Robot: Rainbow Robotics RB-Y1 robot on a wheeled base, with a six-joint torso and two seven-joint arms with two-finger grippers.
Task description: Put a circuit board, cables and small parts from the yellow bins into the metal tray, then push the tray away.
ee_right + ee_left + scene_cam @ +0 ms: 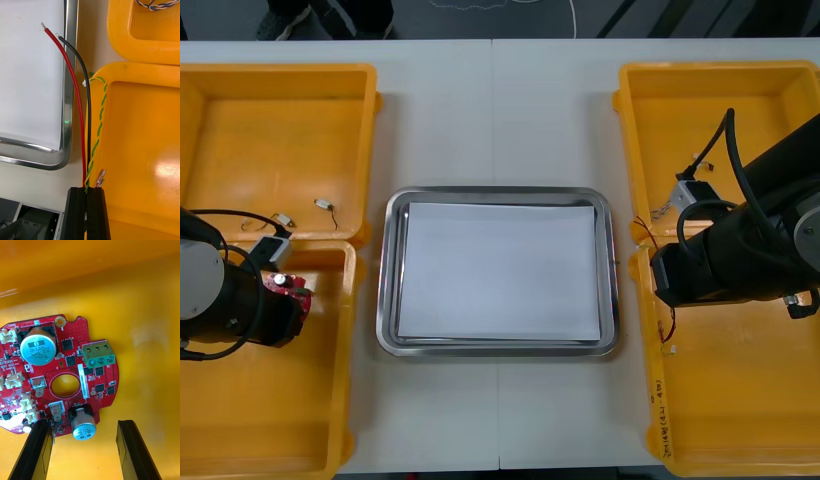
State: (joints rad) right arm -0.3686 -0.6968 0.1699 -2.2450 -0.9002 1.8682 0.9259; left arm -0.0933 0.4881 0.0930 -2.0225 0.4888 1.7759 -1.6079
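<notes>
Right claw [87, 193] pinches three cables [77, 97]; left claw [83, 424] gapes over one circuit board [67, 363].

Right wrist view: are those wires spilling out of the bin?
Not spilled: the right gripper is shut on the cables, which cross the yellow bin's rim, two tips over the metal tray. The left gripper hangs open over a circuit board.
</notes>
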